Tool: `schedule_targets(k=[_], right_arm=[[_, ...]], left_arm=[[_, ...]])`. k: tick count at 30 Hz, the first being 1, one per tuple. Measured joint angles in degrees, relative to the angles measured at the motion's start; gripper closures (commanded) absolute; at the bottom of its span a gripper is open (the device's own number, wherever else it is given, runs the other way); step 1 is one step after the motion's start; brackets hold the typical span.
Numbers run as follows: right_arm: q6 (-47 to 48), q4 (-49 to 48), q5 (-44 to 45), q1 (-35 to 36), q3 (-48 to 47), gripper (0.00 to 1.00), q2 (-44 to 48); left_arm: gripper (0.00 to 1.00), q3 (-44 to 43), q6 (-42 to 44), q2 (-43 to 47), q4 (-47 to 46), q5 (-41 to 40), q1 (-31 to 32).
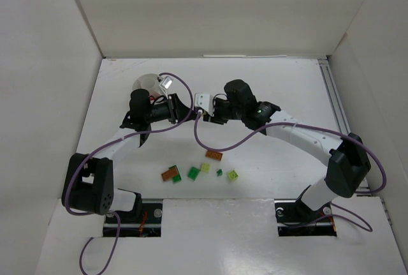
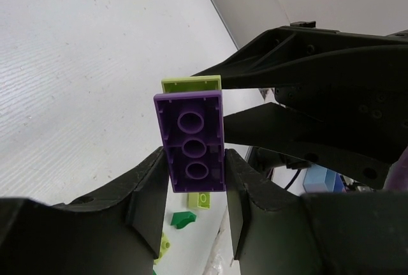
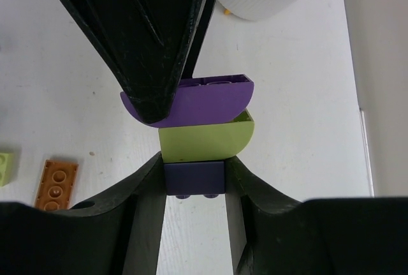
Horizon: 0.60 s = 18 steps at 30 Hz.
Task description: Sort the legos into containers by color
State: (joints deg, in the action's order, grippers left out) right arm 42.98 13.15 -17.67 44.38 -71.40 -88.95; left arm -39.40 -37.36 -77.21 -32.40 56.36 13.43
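Note:
My two grippers meet in mid-air over the table's middle, each holding one end of a joined stack of legos. My left gripper (image 2: pixel 194 160) is shut on a purple brick (image 2: pixel 191 141), seen underside up. A yellow-green brick (image 2: pixel 191 84) sits behind it. My right gripper (image 3: pixel 194 174) is shut on a small dark purple brick (image 3: pixel 194 178). This joins the yellow-green curved brick (image 3: pixel 204 138), then the purple curved brick (image 3: pixel 210 103). In the top view the left gripper (image 1: pixel 185 110) faces the right gripper (image 1: pixel 208 115). The white dish (image 1: pixel 145 83) lies behind the left arm, partly hidden.
Loose legos lie near the front edge: an orange plate (image 1: pixel 213 155), another orange piece (image 1: pixel 169 174), a green brick (image 1: pixel 193 173), a yellow-green brick (image 1: pixel 205 167), a small dark green piece (image 1: pixel 219 172), a yellow-green brick (image 1: pixel 233 175). White walls surround the table.

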Motion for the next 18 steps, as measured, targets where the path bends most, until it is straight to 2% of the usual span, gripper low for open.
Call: schedule_targets(k=[12,18], right_arm=[[-1.03,-3.54,2.08,0.81,0.09,0.64,0.24],[-1.31,-1.55,3.02,-0.15,2.12,0.65,0.35]], left_arm=[[1.0,0.5,-1.75,4.42,0.15,-1.75,-2.75],[1.0,0.52,-2.86,5.81,-1.07,-2.49,-6.54]])
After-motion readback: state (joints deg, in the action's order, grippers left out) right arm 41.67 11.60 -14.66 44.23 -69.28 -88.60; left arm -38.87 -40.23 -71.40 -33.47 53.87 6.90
